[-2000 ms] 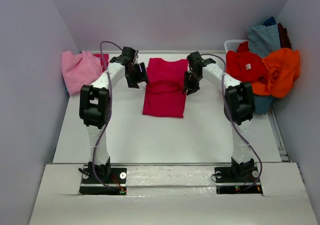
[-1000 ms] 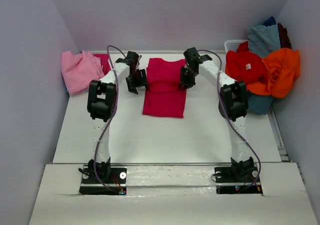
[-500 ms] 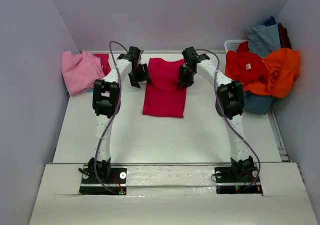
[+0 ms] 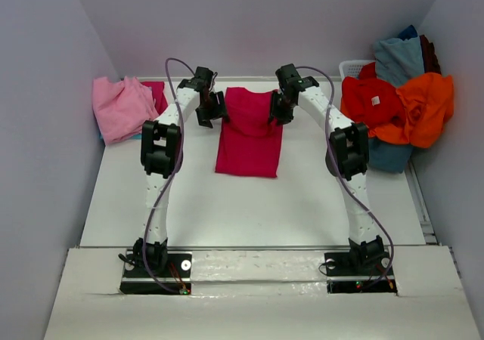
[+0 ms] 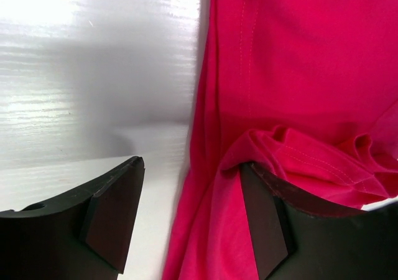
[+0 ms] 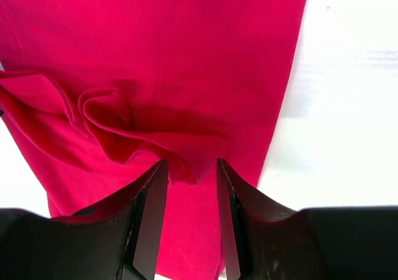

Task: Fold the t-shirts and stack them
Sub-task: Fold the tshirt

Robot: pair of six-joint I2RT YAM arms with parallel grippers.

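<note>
Tee [image 4: 248, 132] in crimson lies lengthwise on the far middle of the worktop [image 4: 249, 211], already narrowed to a strip. Your two pincers are at its far part, one at each long edge.

Your left pincer [image 5: 189, 186] gapes wide and holds nothing. The tee's left edge runs between its fingers, and a ruck of cloth bunches against the right one. Your right pincer [image 6: 191, 180] is parted only narrowly. A nub of rucked cloth sits in the gap, but as far as I can see it is not squeezed.

I judge the step in hand to be the cross fold, far end to near hem. To do it well:
- Flatten those rucks first.
- Bite every layer at matching spots on both edges.
- Lift together and keep both arms level, so the strip lands square.

Leave the pink tee [image 4: 117, 106] at far left and the pile [image 4: 397, 102] at far right alone for now.
</note>
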